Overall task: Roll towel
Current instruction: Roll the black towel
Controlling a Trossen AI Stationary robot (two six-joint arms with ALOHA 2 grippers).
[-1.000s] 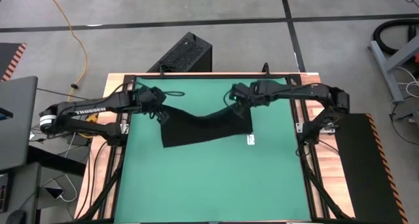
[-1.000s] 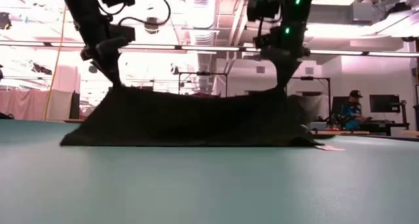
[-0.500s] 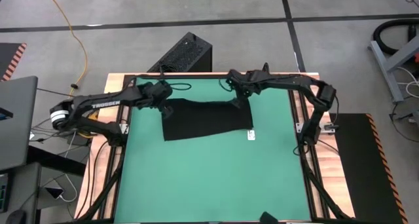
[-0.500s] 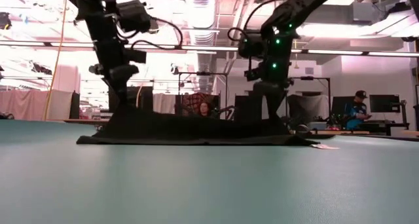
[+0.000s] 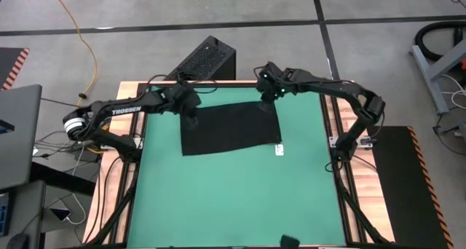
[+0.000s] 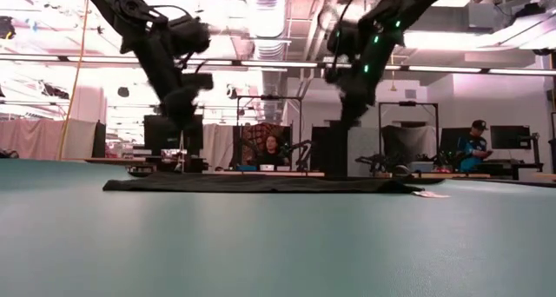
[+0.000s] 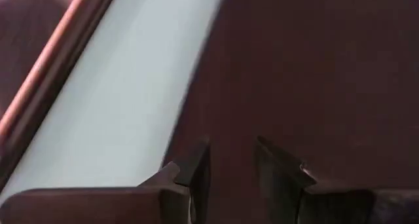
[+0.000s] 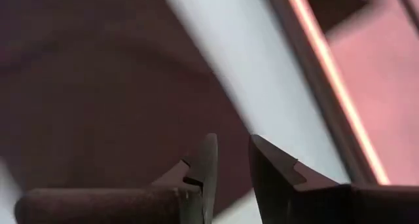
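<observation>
Towel [image 8: 98, 86] blurred, edge-cropped

This is a robotics lab in an open industrial hall. A bare concrete floor [image 5: 378, 5] surrounds the wood-edged table [image 5: 218, 84] with its green mat [image 5: 233, 198]. A yellow cable [image 5: 81, 41] trails across the floor. Exposed ceiling ducts [image 6: 269, 19] and strip lights hang overhead, and people sit at monitors [image 6: 511, 137] behind.
</observation>
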